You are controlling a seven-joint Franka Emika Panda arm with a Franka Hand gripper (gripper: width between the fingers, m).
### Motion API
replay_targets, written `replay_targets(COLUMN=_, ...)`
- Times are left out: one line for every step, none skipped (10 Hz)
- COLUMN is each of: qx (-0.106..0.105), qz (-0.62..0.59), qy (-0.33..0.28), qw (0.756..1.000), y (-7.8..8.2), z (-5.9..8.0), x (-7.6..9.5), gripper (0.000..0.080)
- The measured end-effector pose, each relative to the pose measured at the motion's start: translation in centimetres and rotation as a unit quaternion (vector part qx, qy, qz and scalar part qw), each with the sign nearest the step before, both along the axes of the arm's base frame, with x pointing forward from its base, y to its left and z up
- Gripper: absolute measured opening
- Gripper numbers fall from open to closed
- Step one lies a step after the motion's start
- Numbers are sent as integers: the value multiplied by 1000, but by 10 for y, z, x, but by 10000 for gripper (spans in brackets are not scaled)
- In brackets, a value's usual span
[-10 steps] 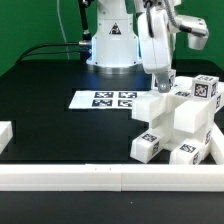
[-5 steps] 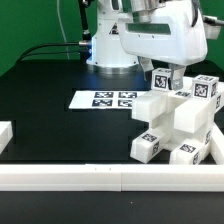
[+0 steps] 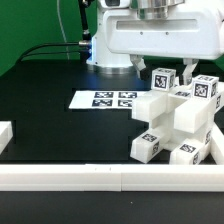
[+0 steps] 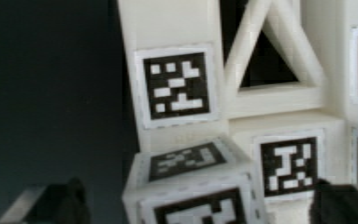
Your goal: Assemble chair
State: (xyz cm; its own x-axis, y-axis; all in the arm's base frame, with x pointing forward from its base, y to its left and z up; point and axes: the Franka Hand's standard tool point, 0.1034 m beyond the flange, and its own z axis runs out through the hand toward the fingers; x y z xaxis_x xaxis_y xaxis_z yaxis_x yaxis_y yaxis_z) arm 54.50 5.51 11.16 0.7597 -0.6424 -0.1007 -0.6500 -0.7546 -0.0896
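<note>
At the exterior view's far left a short white block [image 3: 5, 135] sits at the table's edge, cut off by the frame, and a long white rail [image 3: 100, 179] runs along the near side of the black table [image 3: 50, 85]. Further right the marker board [image 3: 103, 99] lies flat, its four tags facing up. Right of it, against the near right corner, stands the chair [image 3: 172, 122]: a boxy cluster of white plastic slabs and cubes stacked in steps, with black-and-white square tags on several faces, a small tagged cube low at its front and taller tagged posts at its back. The wrist view shows the chair [image 4: 247, 110] very close: upright white panels bearing tags, a triangular opening with slanted struts above, and tagged cube faces below, all somewhat blurred. The gripper [image 3: 160, 66] hangs directly above the chair's back, most of it cut off by the frame's upper edge; its broad white body hides only part of the robot base behind it. Only dark finger tips [image 4: 60, 200] show, blurred, in the wrist view, and the jaws are apart.
</note>
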Motion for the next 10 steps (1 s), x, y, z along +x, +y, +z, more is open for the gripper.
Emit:
replay_targets(qx=1, qz=-17, qy=2, qw=1000, y=0, z=0, x=0, gripper=519)
replay_targets(qx=1, qz=-56, qy=7, qw=998, y=1, z=0, x=0, gripper=362)
replay_targets(qx=0, qz=-89, qy=12, qw=996, y=1, z=0, x=0, gripper=279)
replay_targets(qx=0, qz=-120, qy=16, qw=993, y=1, z=0, x=0, gripper=279)
replay_targets(qx=0, qz=-143, qy=19, qw=990, y=2, z=0, x=0, gripper=279)
replay_targets(qx=0, qz=-184, qy=25, qw=983, y=2, z=0, x=0, gripper=279)
replay_targets(qx=0, qz=-213, qy=29, qw=977, y=3, z=0, x=0, gripper=279)
replay_targets(qx=1, qz=-243, qy=33, qw=970, y=3, z=0, x=0, gripper=279)
replay_targets(qx=3, qz=-274, qy=38, qw=961, y=4, z=0, x=0, gripper=279)
replay_targets(qx=3, qz=-285, qy=39, qw=958, y=4, z=0, x=0, gripper=279)
